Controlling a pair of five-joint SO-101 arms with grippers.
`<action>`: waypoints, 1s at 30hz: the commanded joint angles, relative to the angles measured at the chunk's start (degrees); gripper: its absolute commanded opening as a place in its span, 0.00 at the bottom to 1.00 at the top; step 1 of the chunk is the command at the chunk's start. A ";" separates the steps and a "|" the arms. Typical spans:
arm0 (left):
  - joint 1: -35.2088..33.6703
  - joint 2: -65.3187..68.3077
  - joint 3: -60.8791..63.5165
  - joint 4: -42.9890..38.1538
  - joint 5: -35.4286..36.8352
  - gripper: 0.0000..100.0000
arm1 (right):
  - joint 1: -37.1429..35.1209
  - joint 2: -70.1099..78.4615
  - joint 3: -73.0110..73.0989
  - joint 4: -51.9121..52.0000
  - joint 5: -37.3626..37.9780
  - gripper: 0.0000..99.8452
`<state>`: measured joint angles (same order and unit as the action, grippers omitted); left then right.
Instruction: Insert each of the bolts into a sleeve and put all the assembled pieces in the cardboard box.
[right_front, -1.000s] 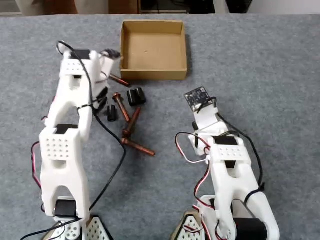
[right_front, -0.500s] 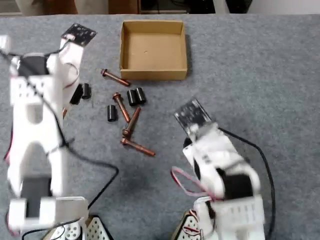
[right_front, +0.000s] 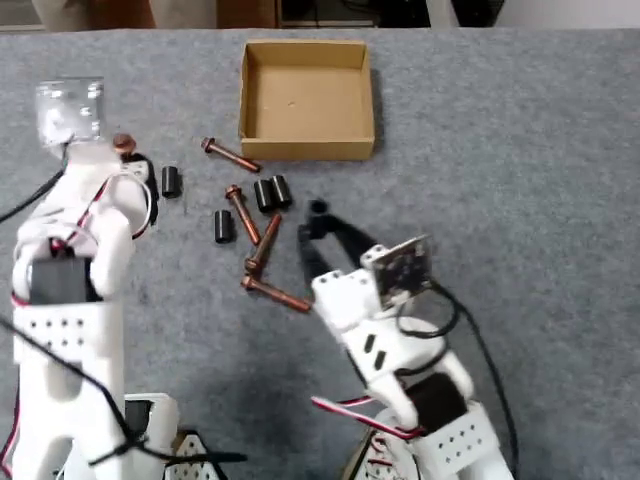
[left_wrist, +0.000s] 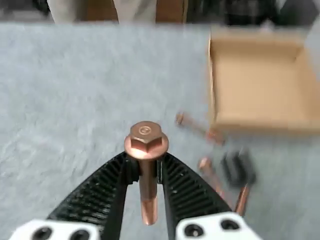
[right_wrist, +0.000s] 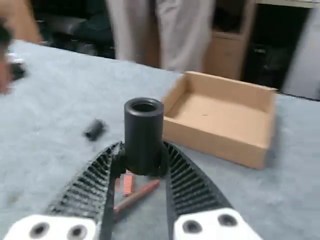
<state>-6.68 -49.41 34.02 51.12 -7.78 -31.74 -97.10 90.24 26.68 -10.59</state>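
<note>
My left gripper (left_wrist: 145, 167) is shut on a copper bolt (left_wrist: 146, 142), held head up above the grey table. From above, that bolt (right_front: 124, 146) is at the far left. My right gripper (right_wrist: 144, 157) is shut on a black sleeve (right_wrist: 144, 132), held upright with its bore facing up. In the high view this sleeve (right_front: 317, 208) is right of the loose parts. The open cardboard box (right_front: 307, 145) stands at the back centre. Several bolts (right_front: 263, 245) and black sleeves (right_front: 271, 192) lie in front of it.
One sleeve (right_front: 171, 181) lies close to the left arm and another (right_front: 224, 226) lies beside a bolt (right_front: 241, 213). A further bolt (right_front: 230, 156) rests near the box's front left corner. Grey carpet-like table extends to the right of the box.
The left arm has lifted off the pile and swung left with the bolt. The right arm has turned left toward the middle, carrying the sleeve.
</note>
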 joint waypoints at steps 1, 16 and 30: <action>4.04 -6.11 1.76 -6.15 1.93 0.02 | -4.00 -1.10 4.53 -6.07 -0.97 0.02; 32.53 -18.07 5.01 -11.60 2.20 0.02 | -4.00 -0.84 7.16 -5.80 -1.23 0.02; 39.12 -9.36 2.81 -11.60 2.11 0.02 | -4.00 -0.66 7.16 -5.71 -1.23 0.00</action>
<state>31.91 -59.25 39.91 40.84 -5.76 -35.25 -97.45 97.36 21.05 -11.30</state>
